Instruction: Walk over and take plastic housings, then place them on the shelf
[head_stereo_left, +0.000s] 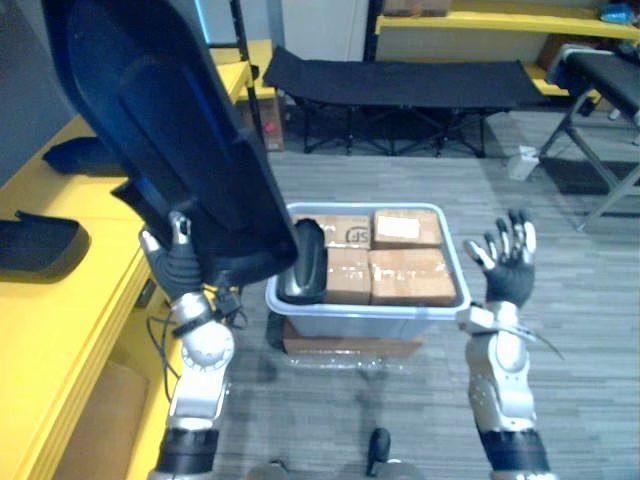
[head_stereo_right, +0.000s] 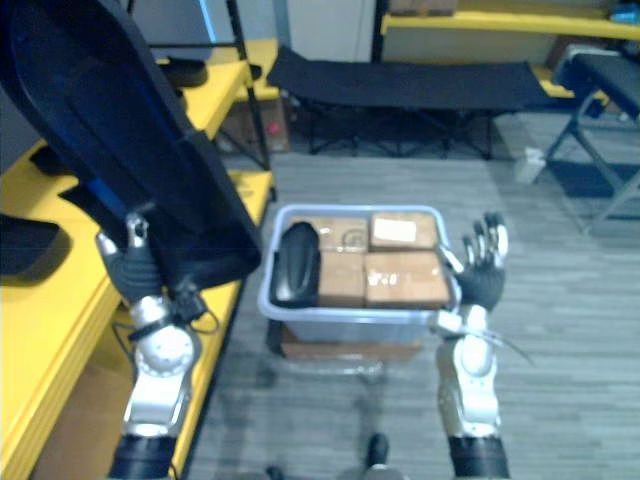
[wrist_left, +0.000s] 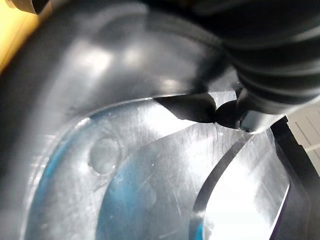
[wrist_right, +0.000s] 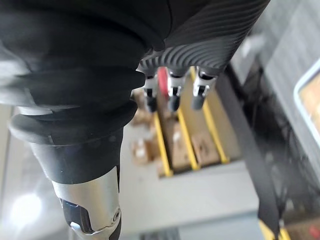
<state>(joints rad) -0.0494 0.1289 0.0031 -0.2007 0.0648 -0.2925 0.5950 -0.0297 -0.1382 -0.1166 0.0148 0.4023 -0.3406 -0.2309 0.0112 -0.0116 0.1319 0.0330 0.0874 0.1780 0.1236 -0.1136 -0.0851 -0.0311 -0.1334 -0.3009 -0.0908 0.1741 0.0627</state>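
A large black plastic housing (head_stereo_left: 170, 130) is raised high on my left, its glossy inner face (wrist_left: 150, 175) close to the left wrist camera. My left hand (head_stereo_left: 178, 268) grips its lower edge, with the thumb (wrist_left: 247, 112) pressed on the shell. A second, smaller black housing (head_stereo_left: 305, 262) stands in the left end of a pale grey bin (head_stereo_left: 365, 312). My right hand (head_stereo_left: 507, 262) is held up beside the bin's right rim, open, with its fingers (wrist_right: 172, 95) straight and nothing in them. The yellow shelf (head_stereo_left: 60, 310) runs along my left.
Cardboard boxes (head_stereo_left: 410, 275) fill the rest of the bin, which rests on a flat box (head_stereo_left: 350, 347). Several dark housings (head_stereo_left: 35, 245) lie on the yellow shelf. A black folding cot (head_stereo_left: 400, 80) stands behind the bin, and a metal-framed seat (head_stereo_left: 600, 90) is at the far right.
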